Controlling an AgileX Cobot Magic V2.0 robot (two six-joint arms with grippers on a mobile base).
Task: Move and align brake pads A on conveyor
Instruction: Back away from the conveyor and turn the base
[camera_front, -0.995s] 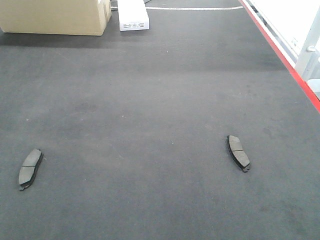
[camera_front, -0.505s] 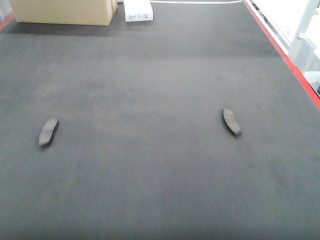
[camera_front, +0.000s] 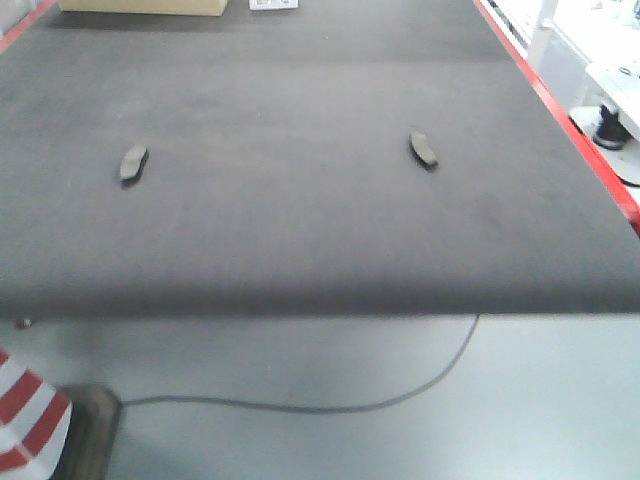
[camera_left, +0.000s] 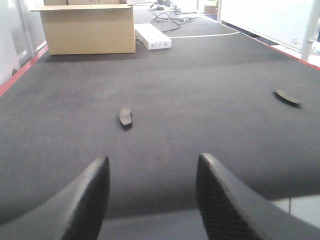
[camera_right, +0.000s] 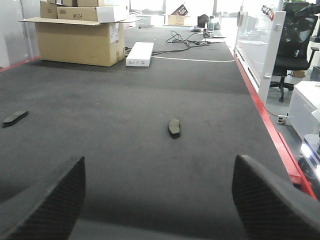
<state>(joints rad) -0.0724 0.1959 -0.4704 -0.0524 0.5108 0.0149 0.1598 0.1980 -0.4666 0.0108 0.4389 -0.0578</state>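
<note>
Belt (camera_front: 300, 230) dark, fills most of front view; red strip (camera_front: 560, 115) down right edge. Cardboard box (camera_left: 87, 30) upper left of left wrist view, white box (camera_left: 152, 36) just right of it. Left gripper (camera_left: 152, 167) low in its frame, fingers spread wide. Right gripper (camera_right: 159, 167) likewise wide. Two brake pads flat on belt, well apart: left pad (camera_front: 133, 163) upper left of front view, right pad (camera_front: 423, 150) upper centre-right. Cable (camera_front: 400, 395) on floor, lower frame.
</note>
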